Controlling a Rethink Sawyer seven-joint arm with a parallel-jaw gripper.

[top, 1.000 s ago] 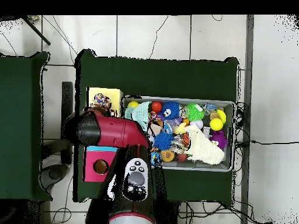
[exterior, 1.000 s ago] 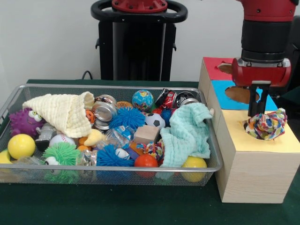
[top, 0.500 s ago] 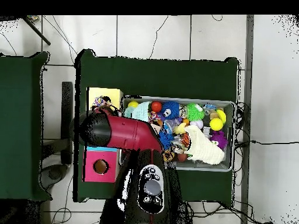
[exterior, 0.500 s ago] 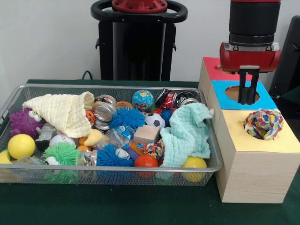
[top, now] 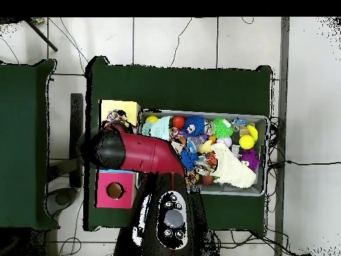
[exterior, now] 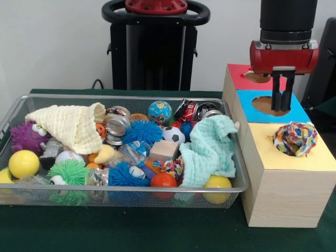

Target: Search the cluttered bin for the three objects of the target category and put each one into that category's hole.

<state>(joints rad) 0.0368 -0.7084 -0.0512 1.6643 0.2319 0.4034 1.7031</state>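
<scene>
Item: multicoloured cloth ball (exterior: 296, 138), lodged in the yellow hole (exterior: 286, 149), right of frame. Soft, light; probably best pinched at a raised fold. My fingers (exterior: 281, 95) hung above the blue panel (exterior: 270, 106), fully closed, holding nothing.

Robotics lab setup, not a home or shop. Red and black robot arm (exterior: 284, 39) on a black pedestal (exterior: 156, 44) at a table (exterior: 126, 228) draped in dark green cloth; second green-covered table (top: 25, 143) beside it. Bare white wall (exterior: 52, 42), white tiled floor (top: 173, 40) with loose cables (top: 293, 163) trailing across. Staged test props: wire mesh bin (exterior: 239, 184) crammed with toys, wooden sorting box (exterior: 286, 197) with colour-coded holes.
</scene>
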